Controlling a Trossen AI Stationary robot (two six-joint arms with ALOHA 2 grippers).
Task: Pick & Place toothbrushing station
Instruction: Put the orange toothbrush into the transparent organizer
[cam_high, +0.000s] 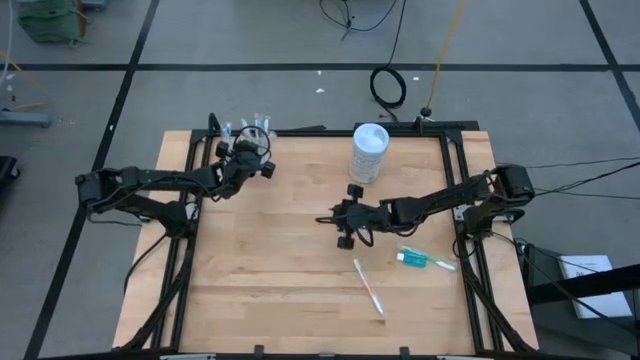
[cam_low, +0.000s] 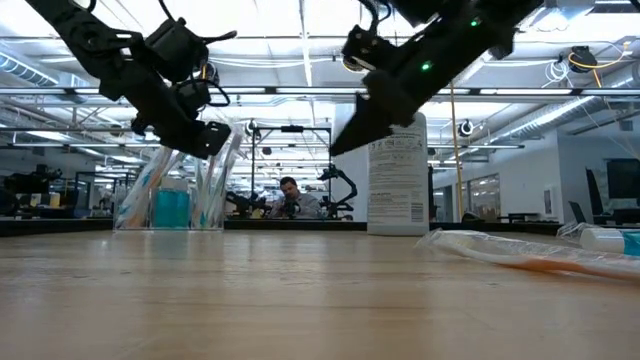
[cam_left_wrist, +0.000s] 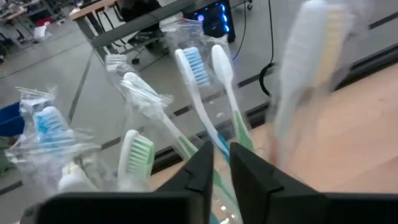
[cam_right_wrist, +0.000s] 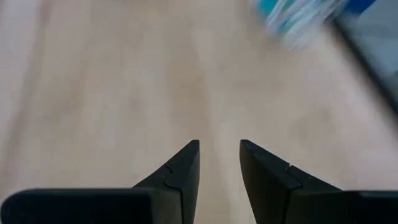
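The left gripper (cam_high: 247, 152) is at the far left corner of the table (cam_high: 280, 260), right over the clear cup (cam_low: 172, 205). The cup stands at that corner. It holds many toothbrushes (cam_left_wrist: 186, 87) with their heads up, most still in clear wrap, and something blue sits low inside it. In the left wrist view the two fingers (cam_left_wrist: 200, 168) have a thin gap between them. A green-and-white brush handle (cam_left_wrist: 239, 124) runs up from that gap, but I cannot tell if the fingers are pinching it.

The right gripper (cam_high: 340, 222) hangs over the middle of the table. Its fingers (cam_right_wrist: 180, 168) are a little apart, with nothing between them, only bare wood below.

A white can (cam_high: 369, 152) stands at the far edge, near the right gripper. One brush (cam_high: 368, 287) with an orange stripe lies flat toward the near side of the table. A blue tube (cam_high: 425, 260) in wrap lies near the right edge, a little apart from that brush.

Far back in the room, in the low view, a person (cam_low: 290, 198) sits at a desk.
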